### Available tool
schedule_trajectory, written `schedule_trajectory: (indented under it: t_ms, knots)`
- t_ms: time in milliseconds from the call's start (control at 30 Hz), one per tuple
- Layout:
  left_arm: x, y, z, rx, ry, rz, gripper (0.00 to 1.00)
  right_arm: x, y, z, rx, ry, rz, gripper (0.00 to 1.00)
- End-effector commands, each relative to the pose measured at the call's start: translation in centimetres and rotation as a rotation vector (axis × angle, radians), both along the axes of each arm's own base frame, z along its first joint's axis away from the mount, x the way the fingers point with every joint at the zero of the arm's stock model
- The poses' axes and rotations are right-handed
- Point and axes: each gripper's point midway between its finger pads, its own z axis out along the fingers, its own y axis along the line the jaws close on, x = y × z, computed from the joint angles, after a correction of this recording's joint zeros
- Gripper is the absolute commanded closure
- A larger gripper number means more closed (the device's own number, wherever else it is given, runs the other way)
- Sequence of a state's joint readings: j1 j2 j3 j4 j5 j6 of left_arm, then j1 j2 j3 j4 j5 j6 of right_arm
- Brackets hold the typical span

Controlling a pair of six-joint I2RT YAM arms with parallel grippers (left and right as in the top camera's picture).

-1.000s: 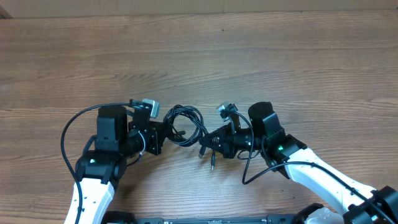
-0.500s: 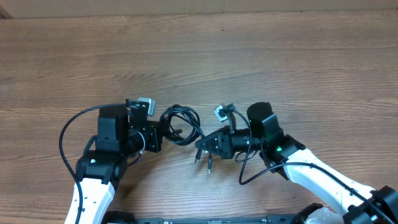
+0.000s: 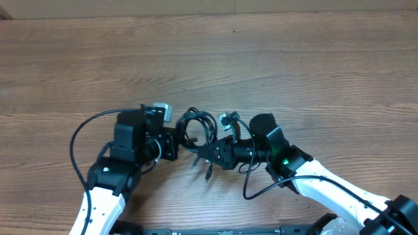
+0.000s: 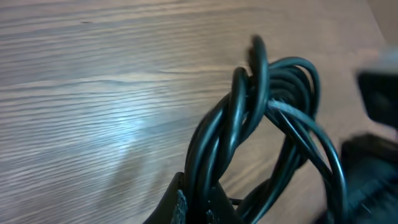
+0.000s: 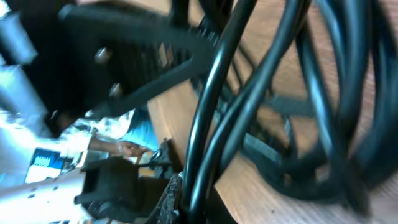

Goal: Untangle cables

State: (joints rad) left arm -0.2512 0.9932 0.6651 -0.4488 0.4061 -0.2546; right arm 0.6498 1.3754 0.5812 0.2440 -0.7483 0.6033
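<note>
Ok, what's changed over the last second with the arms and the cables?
The left fingers barely moved and the right fingers moved left, closing in on them. The cables between them bunched into a tighter, narrower loop. Both sets of fingers stayed shut on the cables; nothing was let go.

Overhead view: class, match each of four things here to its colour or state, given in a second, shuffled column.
Column one:
1 left gripper
2 right gripper
3 cables
4 table

Column two:
A brown wood grain
B shut on the cables' right side
C black, in coiled loops
D shut on the cables' left side

Pairs: 1-D, 2-B, 3-C, 4-A
</note>
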Motion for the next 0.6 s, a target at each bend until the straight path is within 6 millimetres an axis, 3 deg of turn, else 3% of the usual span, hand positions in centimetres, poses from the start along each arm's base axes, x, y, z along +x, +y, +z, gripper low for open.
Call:
schedule_trajectory:
  t_ms: [0, 133, 300, 500, 567]
  knots:
    - [-1.0, -2.6, 1.9, -0.009, -0.084, -0.164, 0.96, 1.6, -0.3, 0.1, -0.025, -0.042, -0.092, 0.96]
    - [-1.8, -3.7, 1.9, 0.001, -0.101, -0.229, 0.96, 2.6, -0.9, -0.8, -0.074, -0.042, -0.158, 0.95]
    - [-1.7, -3.5, 1.8, 0.030, -0.123, -0.240, 0.96, 3.6, -2.4, -3.1, -0.185, -0.027, -0.253, 0.90]
    - [-1.6, -3.5, 1.9, 0.043, -0.142, -0.255, 0.96, 3.8, -3.2, -3.9, -0.217, 0.000, -0.274, 0.68]
    - [-1.6, -3.6, 1.9, 0.045, -0.146, -0.259, 0.96, 3.9, -3.3, -3.7, -0.210, 0.000, -0.274, 0.53]
